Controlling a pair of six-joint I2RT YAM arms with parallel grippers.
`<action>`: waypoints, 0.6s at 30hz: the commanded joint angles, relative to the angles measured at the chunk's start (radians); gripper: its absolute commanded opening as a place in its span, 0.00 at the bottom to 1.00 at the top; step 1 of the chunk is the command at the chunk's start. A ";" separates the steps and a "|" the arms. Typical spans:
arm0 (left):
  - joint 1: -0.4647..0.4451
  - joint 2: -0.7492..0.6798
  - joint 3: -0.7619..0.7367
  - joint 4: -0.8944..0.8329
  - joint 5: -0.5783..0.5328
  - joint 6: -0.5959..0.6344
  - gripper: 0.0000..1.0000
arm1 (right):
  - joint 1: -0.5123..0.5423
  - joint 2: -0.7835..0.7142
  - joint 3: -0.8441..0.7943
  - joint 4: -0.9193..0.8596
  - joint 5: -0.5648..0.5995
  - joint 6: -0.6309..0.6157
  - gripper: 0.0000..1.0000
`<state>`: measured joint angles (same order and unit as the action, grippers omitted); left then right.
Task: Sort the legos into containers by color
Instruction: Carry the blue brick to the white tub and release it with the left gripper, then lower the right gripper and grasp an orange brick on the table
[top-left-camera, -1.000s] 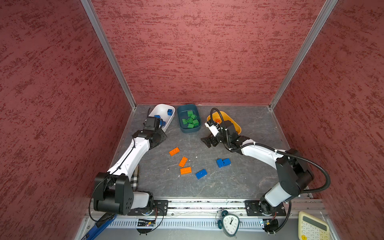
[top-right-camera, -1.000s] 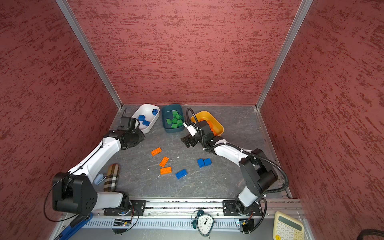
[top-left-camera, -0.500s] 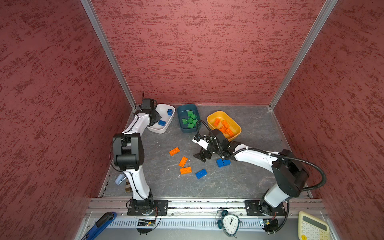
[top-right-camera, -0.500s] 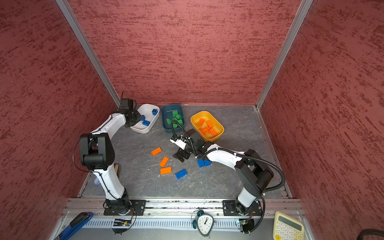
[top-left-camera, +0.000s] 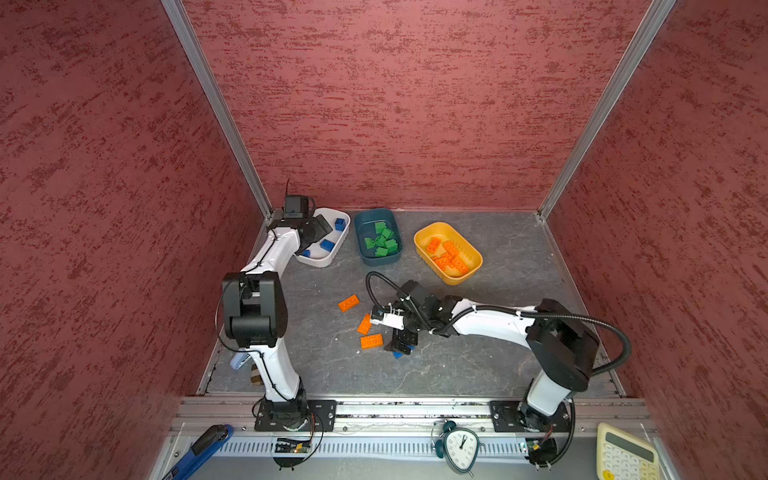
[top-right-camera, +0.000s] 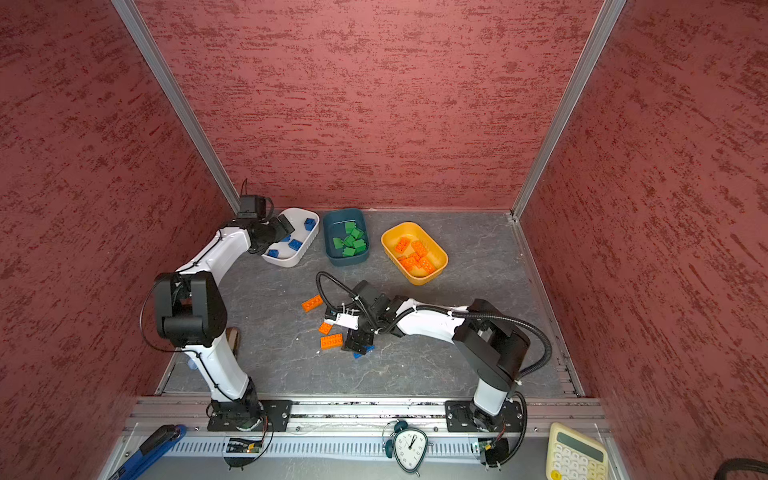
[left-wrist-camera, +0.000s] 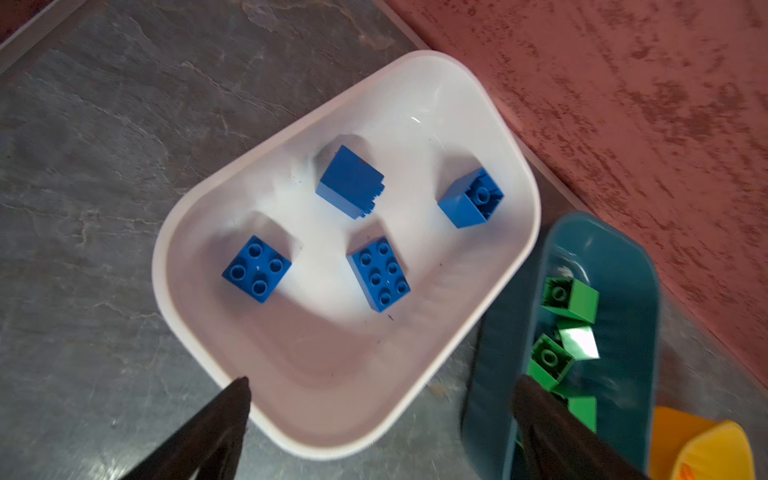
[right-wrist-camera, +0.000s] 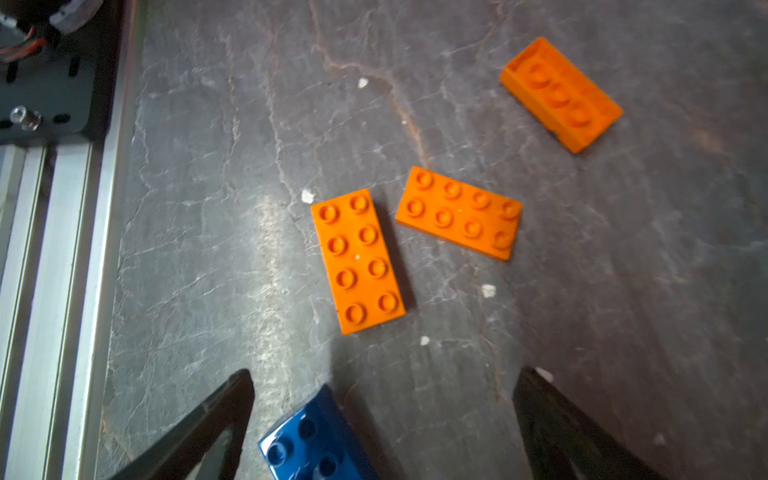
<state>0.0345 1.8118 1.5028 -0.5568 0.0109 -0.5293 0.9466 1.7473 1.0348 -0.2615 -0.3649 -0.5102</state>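
Our left hand (left-wrist-camera: 380, 386) has just sprung apart over the white tub (left-wrist-camera: 160, 266), where four blue bricks (left-wrist-camera: 350, 183) now lie. Our right hand (right-wrist-camera: 384, 374), also apart, has swung down over a loose blue brick (right-wrist-camera: 316, 440) on the bench (right-wrist-camera: 208, 208); three orange bricks (right-wrist-camera: 359, 259) wait nearby.

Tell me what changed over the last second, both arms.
The left gripper moved in over the white tub and opened, probably dropping a brick among the four blue bricks inside. The right gripper left the yellow tub and came forward; it is open above a loose blue brick. Both tubs, the teal tub and the three orange bricks stayed put.
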 joint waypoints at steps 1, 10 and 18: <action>0.001 -0.112 -0.061 0.041 0.044 0.008 0.99 | 0.027 0.035 0.067 -0.083 -0.039 -0.135 0.96; 0.010 -0.377 -0.326 0.036 0.045 -0.018 0.99 | 0.044 0.162 0.168 -0.101 0.003 -0.186 0.84; 0.025 -0.508 -0.456 -0.001 0.020 -0.040 0.99 | 0.063 0.234 0.231 -0.134 0.026 -0.210 0.72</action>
<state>0.0479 1.3354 1.0637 -0.5457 0.0448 -0.5556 0.9985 1.9621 1.2285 -0.3641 -0.3473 -0.6724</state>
